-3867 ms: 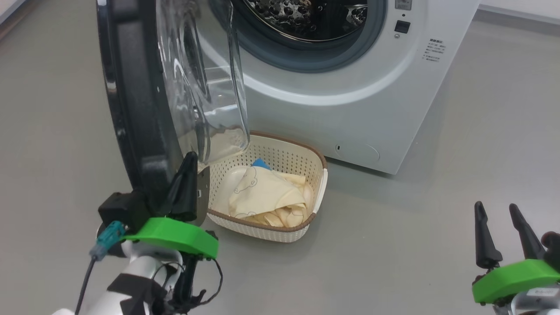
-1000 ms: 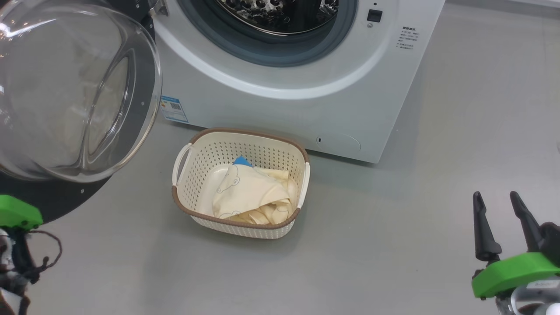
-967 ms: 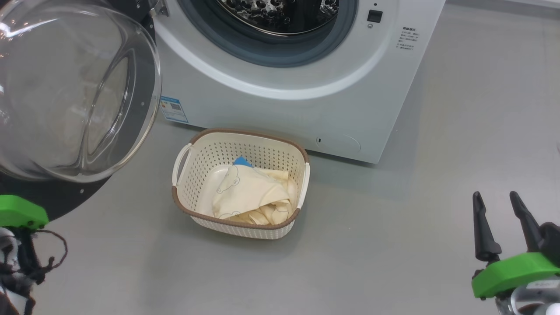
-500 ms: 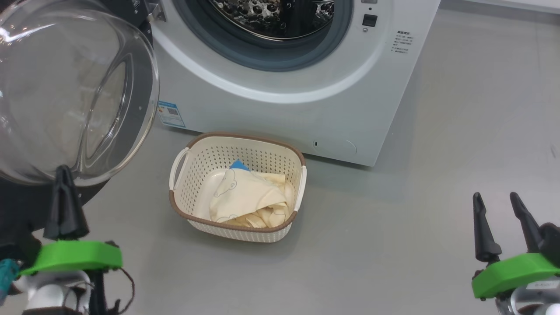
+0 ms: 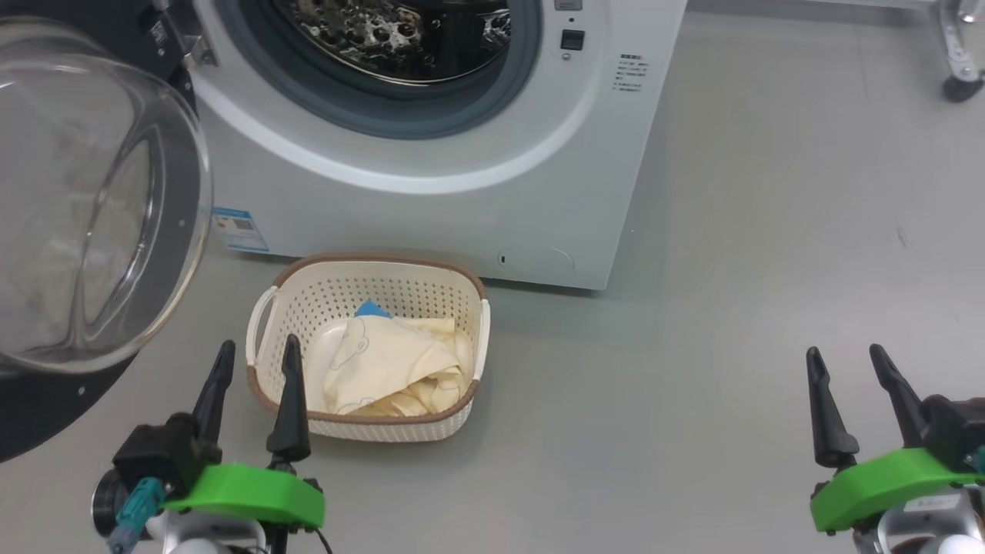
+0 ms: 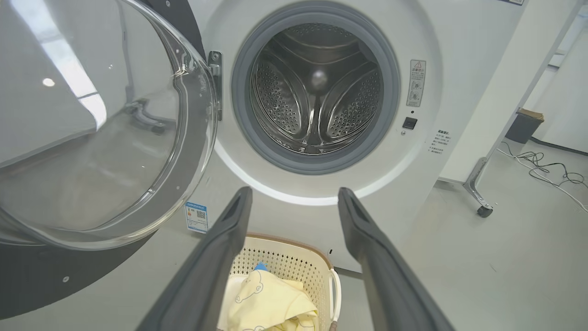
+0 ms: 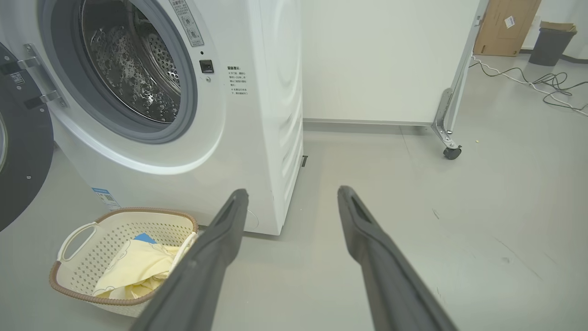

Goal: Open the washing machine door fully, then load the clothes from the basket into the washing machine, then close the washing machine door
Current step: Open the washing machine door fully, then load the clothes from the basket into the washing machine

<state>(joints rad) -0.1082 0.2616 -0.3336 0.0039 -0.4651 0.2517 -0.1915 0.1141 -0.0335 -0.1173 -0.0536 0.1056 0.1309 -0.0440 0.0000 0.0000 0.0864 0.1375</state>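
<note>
Left claw [image 5: 258,345] stood open, empty, fingers up beside the basket [image 5: 369,260]; right claw [image 5: 844,352] likewise, well apart.

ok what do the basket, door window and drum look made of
The basket looks like matte cream plastic: moulded holes, brown braided rim. The door window is clear, glossy, likely glass, by its reflections. The drum is shiny perforated metal, probably steel.
</note>
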